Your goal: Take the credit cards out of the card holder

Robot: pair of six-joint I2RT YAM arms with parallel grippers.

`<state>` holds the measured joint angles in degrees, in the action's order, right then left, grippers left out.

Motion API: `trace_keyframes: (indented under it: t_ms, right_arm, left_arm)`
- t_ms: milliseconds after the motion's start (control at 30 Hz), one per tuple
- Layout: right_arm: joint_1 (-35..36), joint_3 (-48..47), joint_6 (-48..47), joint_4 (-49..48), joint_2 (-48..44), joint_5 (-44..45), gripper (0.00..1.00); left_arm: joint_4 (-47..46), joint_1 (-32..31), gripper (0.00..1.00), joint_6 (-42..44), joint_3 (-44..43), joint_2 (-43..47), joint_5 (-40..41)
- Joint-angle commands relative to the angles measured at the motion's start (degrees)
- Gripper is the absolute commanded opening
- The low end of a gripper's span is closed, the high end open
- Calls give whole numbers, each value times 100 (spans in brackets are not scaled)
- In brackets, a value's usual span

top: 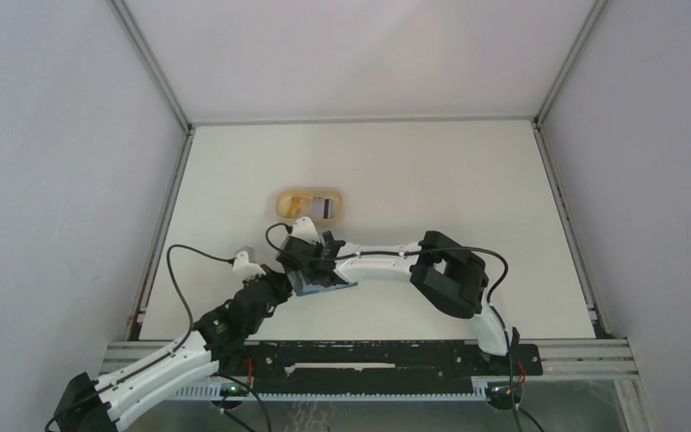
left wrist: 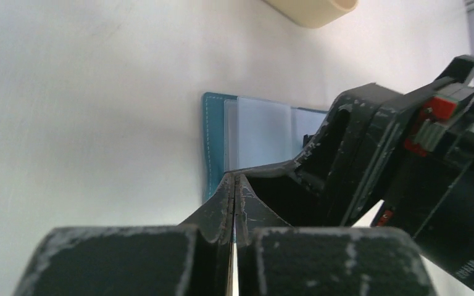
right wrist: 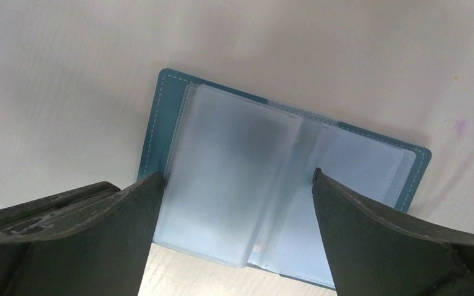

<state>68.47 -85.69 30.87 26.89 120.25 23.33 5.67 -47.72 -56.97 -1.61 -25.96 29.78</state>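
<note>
The teal-blue card holder [right wrist: 160,117] lies open on the table, its frosted clear sleeves [right wrist: 228,166] facing up; I cannot tell whether any sleeve holds a card. My right gripper [right wrist: 237,179] is open just above it, its fingers straddling the sleeves. My left gripper [left wrist: 234,182] is shut, its tips just over the holder's left end. In the top view both grippers, left [top: 281,284] and right [top: 310,268], meet over the holder [top: 331,288]. Credit cards [top: 310,205], yellowish and white with a dark stripe, lie in the tan dish.
The tan oval dish [top: 337,203] sits just beyond the grippers, mid-table; its rim also shows at the top of the left wrist view [left wrist: 311,9]. Metal frame rails [top: 166,216] run along the table's left and right sides.
</note>
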Motion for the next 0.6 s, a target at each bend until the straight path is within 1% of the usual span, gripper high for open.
trace_keyframes:
  t_ms: [0,267,400,467,567]
  right_arm:
    - [20,253,-175,-43,-154,-79,100]
    - [-31,346,-232,52,-223,22,100]
    - [-65,406,-255,3,-258,-66,100]
    - [-117,480,-234,-71,-256,-192,100]
    - [-267,752,-102,-346,-317,-632,100]
  left_arm:
    - [259,-63,0,-196,407,194,-184]
    - [365,-62,0,-195,368,216,-157]
    - [391,-62,0,-215,399,227,-161]
    - [369,-63,0,-233,438,217,-159]
    - [287,-62,0,-288,503,156,-207]
